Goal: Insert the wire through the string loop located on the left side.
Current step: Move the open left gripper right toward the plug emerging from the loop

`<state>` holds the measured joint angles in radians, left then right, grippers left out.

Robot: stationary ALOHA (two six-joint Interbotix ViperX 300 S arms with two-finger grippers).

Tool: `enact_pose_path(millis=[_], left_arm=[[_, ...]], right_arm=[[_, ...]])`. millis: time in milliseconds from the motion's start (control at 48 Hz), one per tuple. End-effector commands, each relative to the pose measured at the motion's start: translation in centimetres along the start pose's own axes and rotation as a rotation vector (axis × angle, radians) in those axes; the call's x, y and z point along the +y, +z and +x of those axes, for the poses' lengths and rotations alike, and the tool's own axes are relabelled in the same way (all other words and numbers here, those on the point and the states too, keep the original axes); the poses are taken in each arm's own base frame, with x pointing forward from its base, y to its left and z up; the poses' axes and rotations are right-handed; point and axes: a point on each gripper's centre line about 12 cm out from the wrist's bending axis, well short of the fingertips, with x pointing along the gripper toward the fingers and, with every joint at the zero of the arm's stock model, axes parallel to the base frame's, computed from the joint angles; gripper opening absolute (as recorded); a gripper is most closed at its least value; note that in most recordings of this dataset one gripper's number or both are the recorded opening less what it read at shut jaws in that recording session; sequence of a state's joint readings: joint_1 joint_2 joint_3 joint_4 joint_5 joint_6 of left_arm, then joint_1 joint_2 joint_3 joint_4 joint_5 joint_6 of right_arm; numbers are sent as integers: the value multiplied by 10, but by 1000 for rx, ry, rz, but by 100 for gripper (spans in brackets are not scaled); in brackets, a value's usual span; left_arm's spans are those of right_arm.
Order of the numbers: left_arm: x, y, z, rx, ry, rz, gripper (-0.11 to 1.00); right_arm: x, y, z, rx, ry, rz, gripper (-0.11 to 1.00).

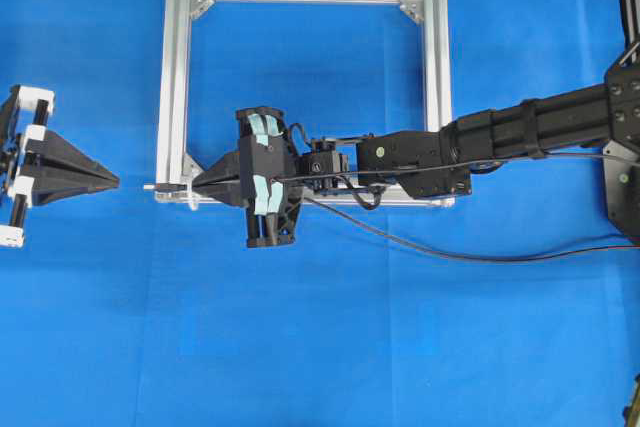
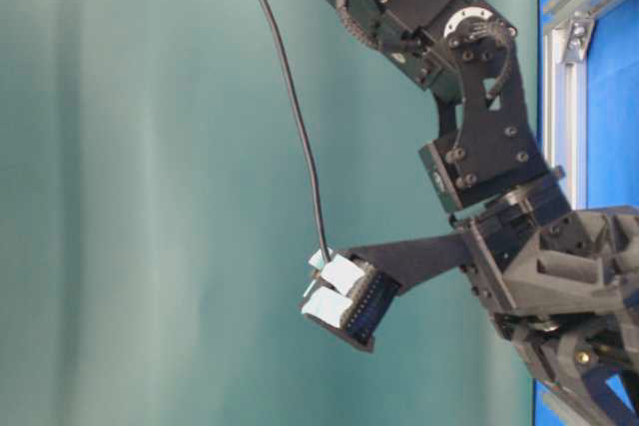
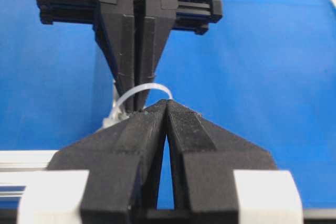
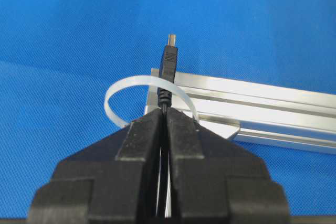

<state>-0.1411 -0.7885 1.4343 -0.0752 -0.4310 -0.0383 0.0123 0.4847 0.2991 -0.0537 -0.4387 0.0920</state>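
Two grippers face each other across the lower left corner of the aluminium frame (image 1: pixel 176 77), and your threading step looks close to done. Your right gripper (image 1: pixel 200 185) has its fingers pinched tight on the wire (image 4: pixel 168 66) just behind the plug, and in the right wrist view the plug and its pale tip already stand out past the string loop (image 4: pixel 118 90), which arches over the fingertips. From overhead the tip pokes out just left of the frame corner. Your left gripper (image 1: pixel 112 182) sits well apart to the left, jaws pressed together on nothing, pointing straight at the plug. The next move, as I judge it, calls for that left gripper to spread its fingers, come in on the protruding plug, pinch it and draw the wire onward, with your right hand letting go only after that. Watch the loop: it is flimsy and rests against the right fingertips, so a sideways nudge could drag it off the plug. Slack wire trails right across the blue table (image 1: pixel 330 347) beside the right arm, clear of the left gripper's path.
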Motion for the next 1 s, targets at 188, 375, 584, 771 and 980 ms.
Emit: enact_pose_path(millis=[188,375,584,771,980], left_arm=[[1,4,2,-13,4,3,0],[1,4,2,-16,4,-5,26],[0,6,3,-20,3,-8,86],[0,6,3,-19,3,-8,85],[4,-6,14,48,27,-12,86]], right_arm=[[2,18,-1,-44,4,0,0],[1,18,-1,-43,2,1,0],[1,18,-1,-43,2,1,0],[2,17,-2,-41,3,0,0],[1,19,-1,-46,3,-1,0]])
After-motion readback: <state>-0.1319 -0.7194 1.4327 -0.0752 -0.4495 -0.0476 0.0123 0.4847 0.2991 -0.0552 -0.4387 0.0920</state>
